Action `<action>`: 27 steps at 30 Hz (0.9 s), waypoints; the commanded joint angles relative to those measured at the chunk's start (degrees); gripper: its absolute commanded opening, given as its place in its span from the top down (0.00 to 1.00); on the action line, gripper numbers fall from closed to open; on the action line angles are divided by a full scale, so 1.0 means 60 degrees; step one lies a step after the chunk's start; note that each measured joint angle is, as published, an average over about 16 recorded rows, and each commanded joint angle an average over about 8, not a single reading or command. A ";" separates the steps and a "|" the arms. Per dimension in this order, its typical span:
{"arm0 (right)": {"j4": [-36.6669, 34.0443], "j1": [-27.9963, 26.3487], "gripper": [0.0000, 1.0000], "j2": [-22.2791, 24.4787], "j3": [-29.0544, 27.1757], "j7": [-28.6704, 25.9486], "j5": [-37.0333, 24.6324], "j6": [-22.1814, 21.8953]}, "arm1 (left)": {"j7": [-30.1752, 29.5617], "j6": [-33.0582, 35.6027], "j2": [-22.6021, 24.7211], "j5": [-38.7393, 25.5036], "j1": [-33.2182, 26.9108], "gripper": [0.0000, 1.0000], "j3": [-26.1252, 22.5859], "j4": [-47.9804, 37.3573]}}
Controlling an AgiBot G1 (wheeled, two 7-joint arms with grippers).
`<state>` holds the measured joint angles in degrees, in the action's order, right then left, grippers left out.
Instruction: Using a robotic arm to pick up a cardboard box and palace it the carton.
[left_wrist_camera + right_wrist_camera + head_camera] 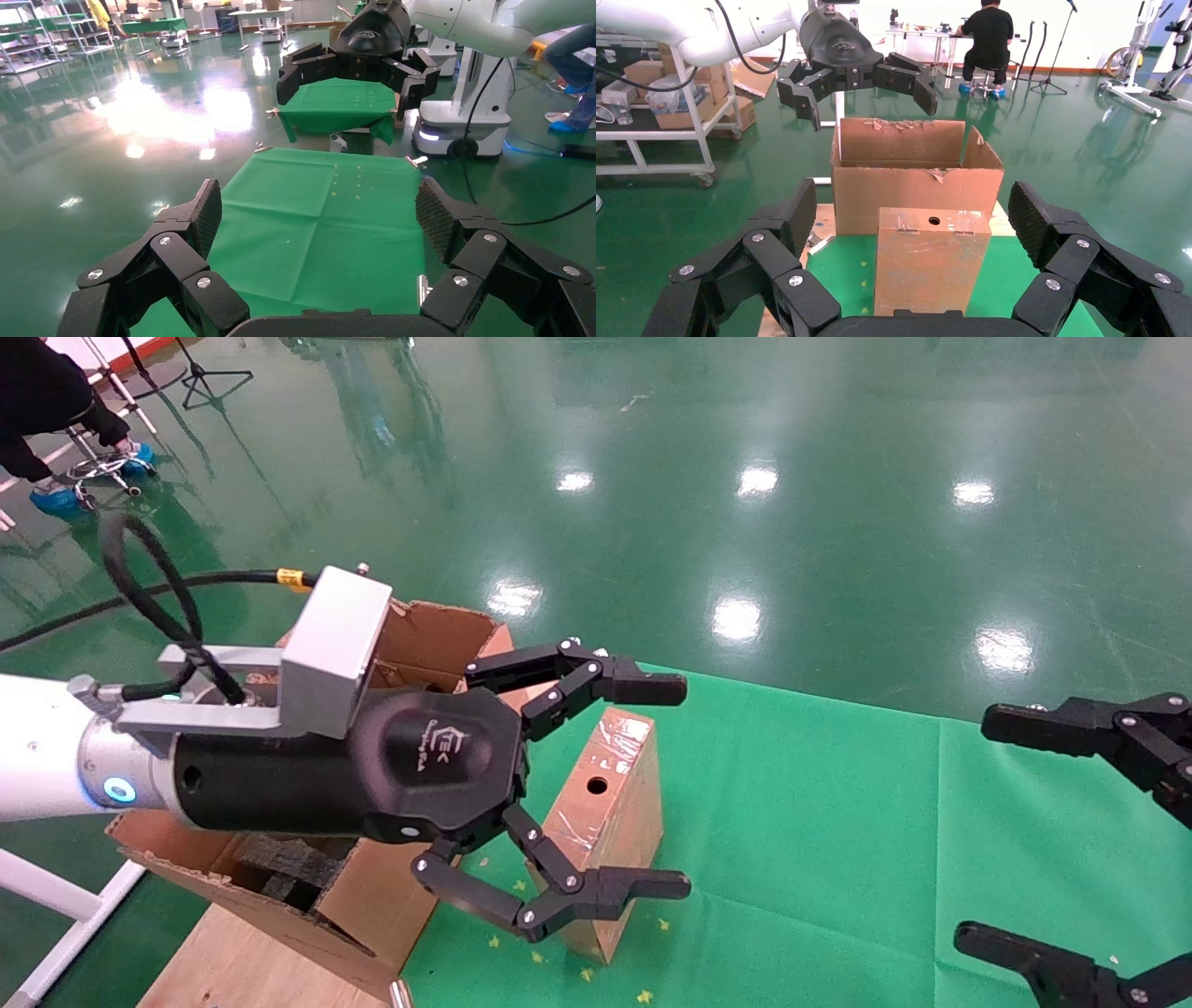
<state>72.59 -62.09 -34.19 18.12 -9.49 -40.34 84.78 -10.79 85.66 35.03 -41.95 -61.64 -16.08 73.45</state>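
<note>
The small taped cardboard box [605, 803] stands upright on the green cloth, its round black hole facing up. The large torn carton [424, 635] stands just left of it, with dark foam pieces [279, 868] inside. The white-and-silver left arm holds its left gripper [686, 787] open and empty in the air above the box and carton. The right gripper [973, 826] is open and empty at the table's right side, facing the box. In the right wrist view the box [932, 267] stands between the right gripper's [914, 210] open fingers but farther off, with the carton [916, 175] behind and the left gripper [856, 70] above. The left wrist view shows the left gripper [321, 210] over bare cloth, with no box in view.
A green cloth [838, 859] covers the table, and a wooden board [233, 961] lies under the carton. A person [986, 35] sits at a desk far behind. A trolley with boxes [666, 91] stands to one side. Shiny green floor surrounds the table.
</note>
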 commanded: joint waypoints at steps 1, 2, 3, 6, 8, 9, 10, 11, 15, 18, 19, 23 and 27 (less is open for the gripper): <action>0.0000 0.0000 0.00 0.0000 0.0000 0.0000 0.0000 0.0000 | 0.0000 0.0000 0.0000 0.0000 0.0000 0.00 0.0000 0.0000; 0.0000 0.0000 0.00 0.0000 0.0000 0.0000 0.0000 0.0000 | 0.0000 0.0000 0.0000 0.0000 0.0000 0.00 0.0000 0.0000; 0.0000 0.0000 0.00 0.0000 0.0000 0.0000 0.0000 0.0000 | 0.0000 0.0000 0.0000 0.0000 0.0000 0.00 0.0000 0.0000; 0.0000 0.0000 0.00 0.0000 0.0000 0.0000 0.0000 0.0000 | 0.0000 0.0000 0.0000 0.0000 0.0000 0.00 0.0000 0.0000; 0.0000 0.0000 0.00 0.0000 0.0000 0.0000 0.0000 0.0000 | 0.0000 0.0000 0.0000 0.0000 0.0000 0.00 0.0000 0.0000; 0.0000 0.0000 0.00 0.0000 0.0000 0.0000 0.0000 0.0000 | 0.0000 0.0000 0.0000 0.0000 0.0000 0.00 0.0000 0.0000; 0.0000 0.0000 0.00 0.0000 0.0000 0.0000 0.0000 0.0000 | 0.0000 0.0000 0.0000 0.0000 0.0000 0.00 0.0000 0.0000; 0.0000 0.0000 0.00 0.0000 0.0000 0.0000 0.0000 0.0000 | 0.0000 0.0000 0.0000 0.0000 0.0000 0.00 0.0000 0.0000; 0.0000 0.0000 0.00 0.0000 0.0000 0.0000 0.0000 0.0000 | 0.0000 0.0000 0.0000 0.0000 0.0000 0.00 0.0000 0.0000; 0.0000 0.0000 0.00 0.0000 0.0000 0.0000 0.0000 0.0000 | 0.0000 0.0000 0.0000 0.0000 0.0000 0.00 0.0000 0.0000; 0.0000 0.0000 0.00 0.0000 0.0000 0.0000 0.0000 0.0000 | 0.0000 0.0000 0.0000 0.0000 0.0000 0.00 0.0000 0.0000; 0.0000 0.0000 0.00 0.0000 0.0000 0.0000 0.0000 0.0000 | 0.0000 0.0000 0.0000 0.0000 0.0000 0.00 0.0000 0.0000; 0.0000 0.0000 0.47 0.0000 0.0000 0.0000 0.0000 0.0000 | 0.0001 0.0001 0.0000 0.0002 0.0002 0.00 0.0001 0.0002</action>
<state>72.59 -62.09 -34.19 18.12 -9.49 -40.34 84.78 -10.66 85.66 34.83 -42.61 -61.81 -16.23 73.71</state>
